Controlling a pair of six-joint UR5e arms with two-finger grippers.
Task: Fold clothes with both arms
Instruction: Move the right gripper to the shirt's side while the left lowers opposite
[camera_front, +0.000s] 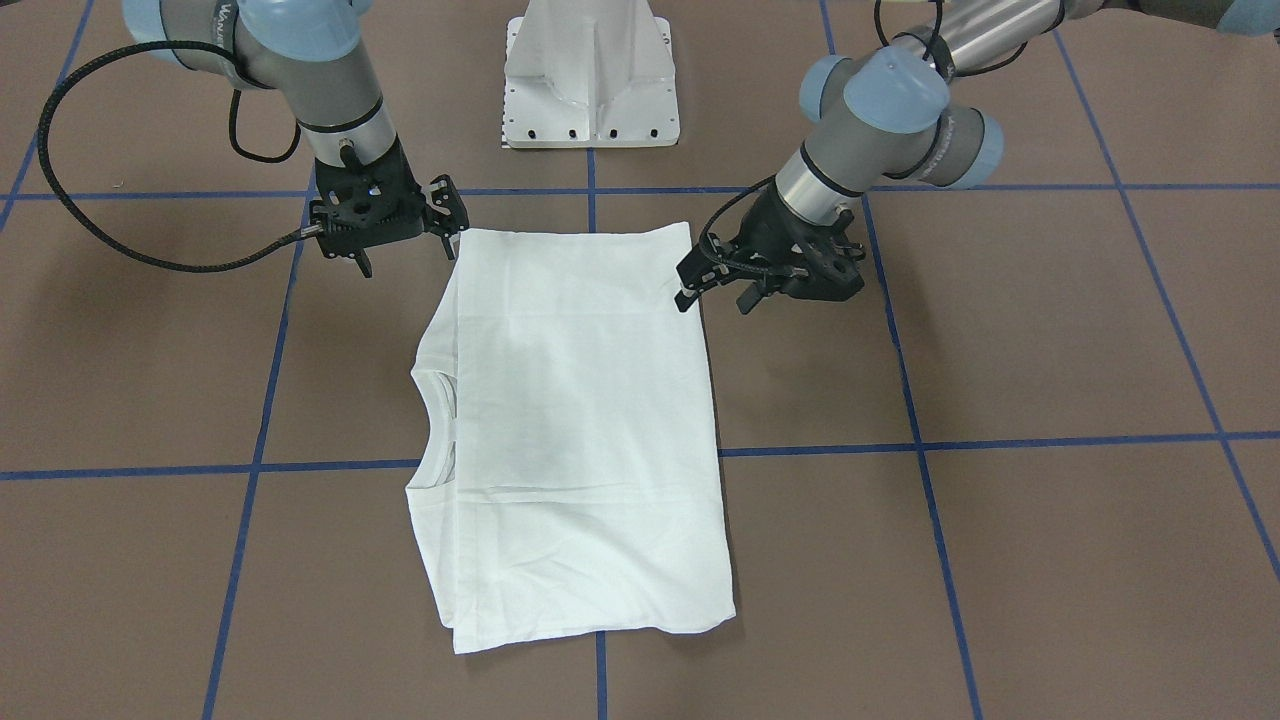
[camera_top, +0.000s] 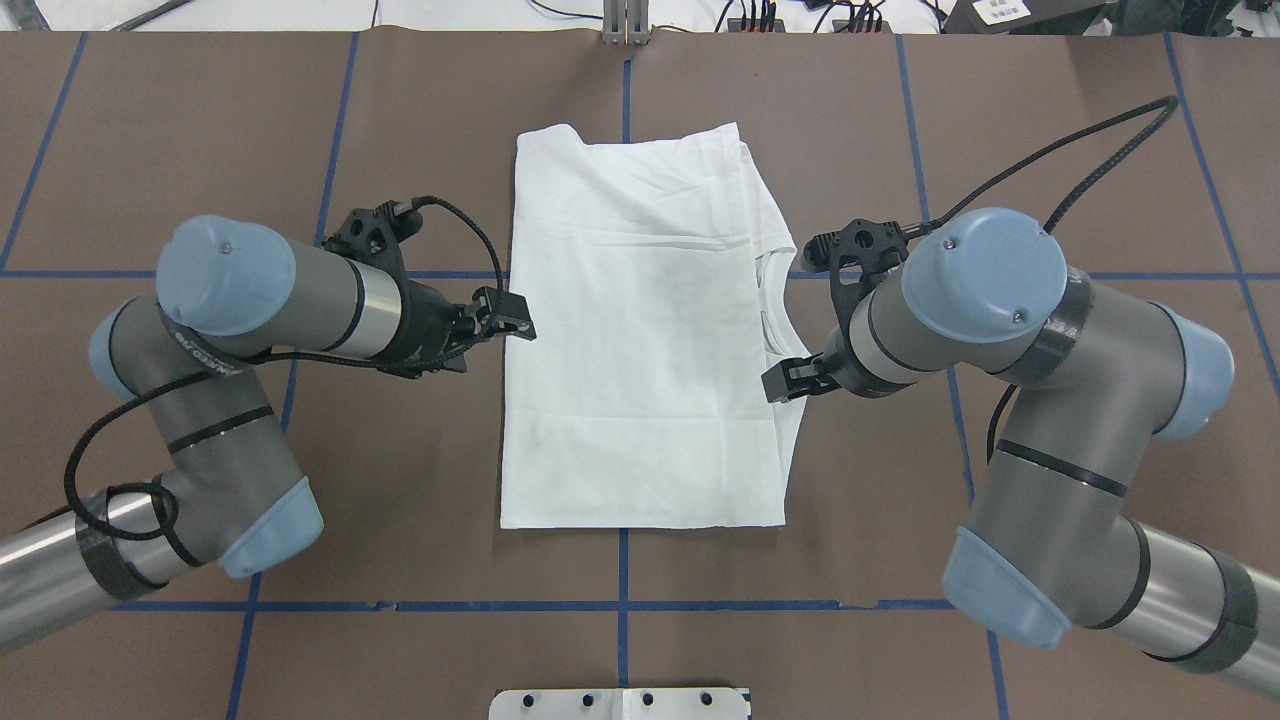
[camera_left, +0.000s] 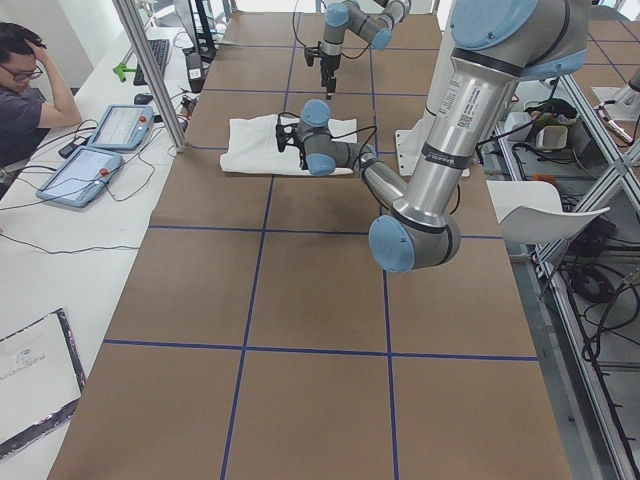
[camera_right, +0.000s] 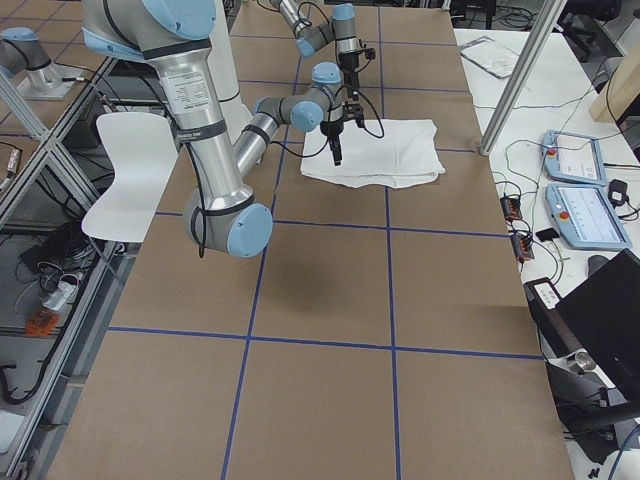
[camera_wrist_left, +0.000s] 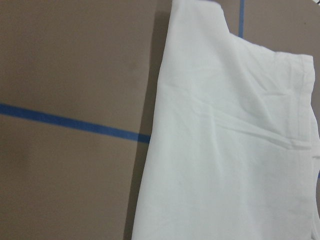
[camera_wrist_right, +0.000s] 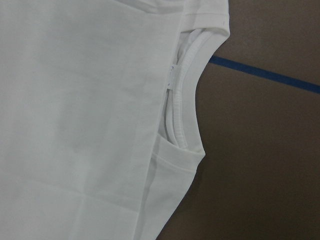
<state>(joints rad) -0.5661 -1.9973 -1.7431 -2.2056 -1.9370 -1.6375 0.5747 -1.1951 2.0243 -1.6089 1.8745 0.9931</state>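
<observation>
The white T-shirt (camera_front: 575, 420) (camera_top: 640, 330) lies flat on the brown table, folded into a rectangle with its sleeves tucked in. Its ribbed collar (camera_front: 435, 420) (camera_wrist_right: 182, 100) and small neck tag (camera_wrist_right: 171, 75) face my right side. My left gripper (camera_front: 717, 298) (camera_top: 505, 325) hovers open at the shirt's left edge and holds nothing. At the collar-side edge, my right gripper (camera_front: 408, 258) (camera_top: 790, 380) is open and empty too. The left wrist view shows only the shirt's edge (camera_wrist_left: 225, 150), with no fingers in view.
The white pedestal base (camera_front: 590, 90) stands at the robot side of the table. Blue tape lines (camera_front: 1000, 440) cross the brown surface. A person (camera_left: 25, 90) sits at a side bench with tablets (camera_left: 90, 150). More tablets (camera_right: 575, 155) lie on the other side's bench.
</observation>
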